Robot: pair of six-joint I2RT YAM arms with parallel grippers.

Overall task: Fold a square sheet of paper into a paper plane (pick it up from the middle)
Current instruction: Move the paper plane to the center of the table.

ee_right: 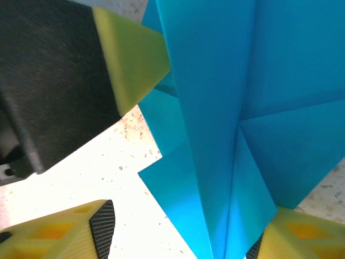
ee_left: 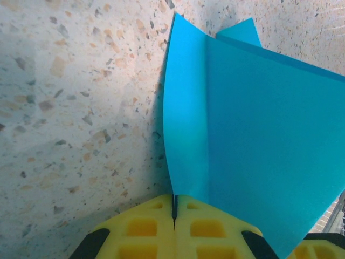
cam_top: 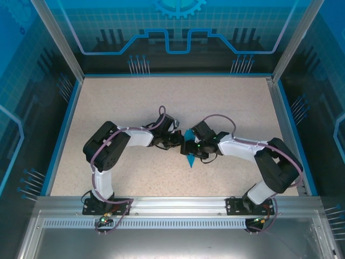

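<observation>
Paper plane (ee_left: 259, 135), teal-blue and part-folded, is found held on edge over the middle of the speckled surface (ee_left: 64, 108), between the two claws. One pointed end is directed toward the near edge in the top view (cam_top: 190, 160). Whether that point touches the surface cannot be told. Creases and overlapping flaps are seen from the right wrist (ee_right: 215, 108); the dart shape is judged not yet complete.

Left claw (ee_left: 174, 208): closed tight on one folded edge of the paper, with the fingers meeting. Right claw (ee_right: 188, 237): jaws stood apart astride the lower folds, one finger (ee_right: 102, 229) well clear of the paper and the other (ee_right: 294, 237) against or just beside it. No grip is made out.

Step in hand, as judged: a second hold is to be taken near the centre crease. The left pinch should be held firm so that the paper does not slip. The right claw should be closed squarely across the fold, not on a loose flap, and no pull applied until all layers are caught. Thin paper is liable to buckle under a skewed squeeze.

Count: one paper plane, two claws, one left arm (cam_top: 116, 145), one right arm (cam_top: 259, 154), one surface
</observation>
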